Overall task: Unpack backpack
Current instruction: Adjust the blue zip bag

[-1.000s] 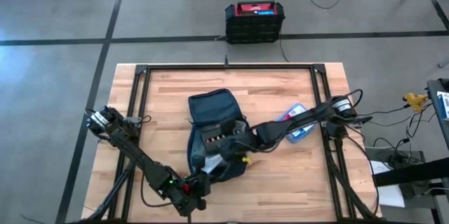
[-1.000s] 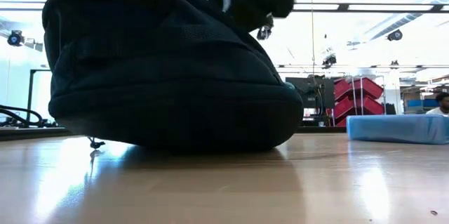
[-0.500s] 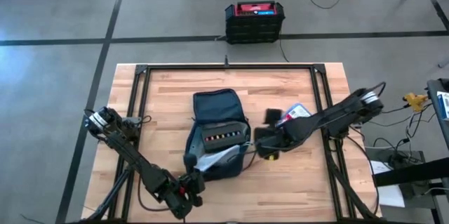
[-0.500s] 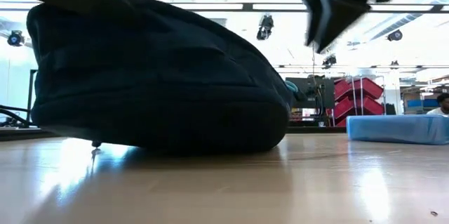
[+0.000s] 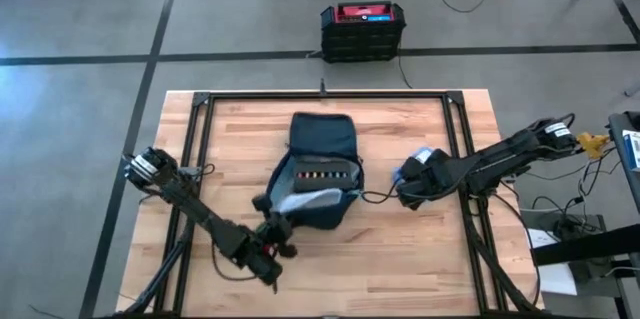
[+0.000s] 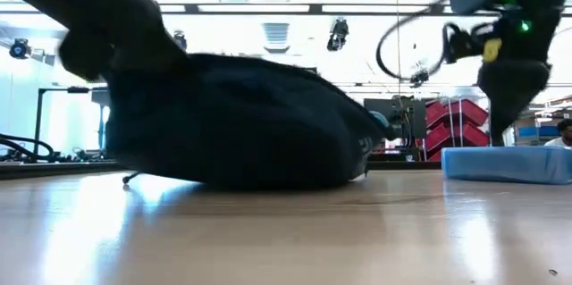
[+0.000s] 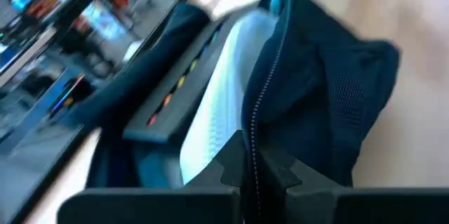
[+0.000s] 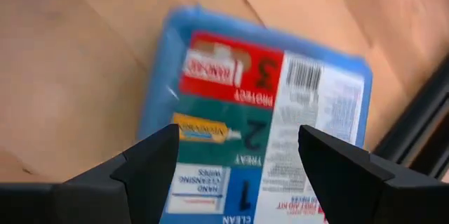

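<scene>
Two slender dark arms, each of black jointed links with a silver-grey cylindrical joint housing near the base and thin black cables looped alongside the links. Left tool (image 5: 268, 259): black, blocky, with small red and green indicator lights on its housing; its two dark fingers (image 7: 231, 171) are flat-faced with stepped, angular tips. Right tool (image 5: 412, 181): black, bulky wrist block with a looping black cable, green lights and a yellow tag seen in the low view; its fingers (image 8: 151, 164) are broad, matte black and wedge-shaped.
</scene>
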### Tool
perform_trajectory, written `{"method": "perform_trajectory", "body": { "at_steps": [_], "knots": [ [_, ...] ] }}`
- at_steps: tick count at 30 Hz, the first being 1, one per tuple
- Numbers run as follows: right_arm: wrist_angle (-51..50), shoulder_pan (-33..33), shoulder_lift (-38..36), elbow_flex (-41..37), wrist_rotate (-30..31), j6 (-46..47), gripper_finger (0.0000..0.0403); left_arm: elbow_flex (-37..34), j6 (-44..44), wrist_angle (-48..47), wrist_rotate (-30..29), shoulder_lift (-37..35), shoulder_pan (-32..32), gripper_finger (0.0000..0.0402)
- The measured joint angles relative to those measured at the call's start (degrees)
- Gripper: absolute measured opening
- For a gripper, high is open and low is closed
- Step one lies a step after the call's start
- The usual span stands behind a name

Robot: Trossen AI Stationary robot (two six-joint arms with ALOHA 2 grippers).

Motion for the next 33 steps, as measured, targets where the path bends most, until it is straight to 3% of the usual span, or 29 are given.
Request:
{"method": "perform_trajectory", "body": {
  "at_steps": [5,9,13,20,25,29,33],
  "knots": [
    [4.5,1.19,4.26,-1.11,-0.63,-0.2,0.0274,-0.05,-0.31,-10.91,2.56,-3.72,0.61,0.0],
    [19.9,3.23,5.67,0.35,-2.63,-4.95,0.0274,0.16,0.98,-14.53,5.52,-9.47,-1.38,0.0],
    [28.22,5.69,5.11,4.3,-4.94,-13.67,0.0274,0.19,3.32,-14.7,11.15,-15.62,-2.46,0.0003],
    [20.21,8.23,4.35,8.61,-3.45,-18.91,0.0262,0.29,8.35,-17.43,16.45,-21.81,-3.11,0.006],
    [23.69,11.16,4.86,6.37,-2.3,-22.8,0.0249,0.29,6.94,-22.78,17.56,-25.5,-3.13,0.0119],
    [32.98,10.74,7.37,6.16,1.98,-29.44,0.0236,0.29,4.89,-16.47,18.52,-27.58,-3.13,0.015],
    [46.4,8.0,12.46,6.0,3.04,-37.74,0.0215,-1.18,12.21,-0.97,18.81,-26.22,-3.33,0.0159]
  ]
}}
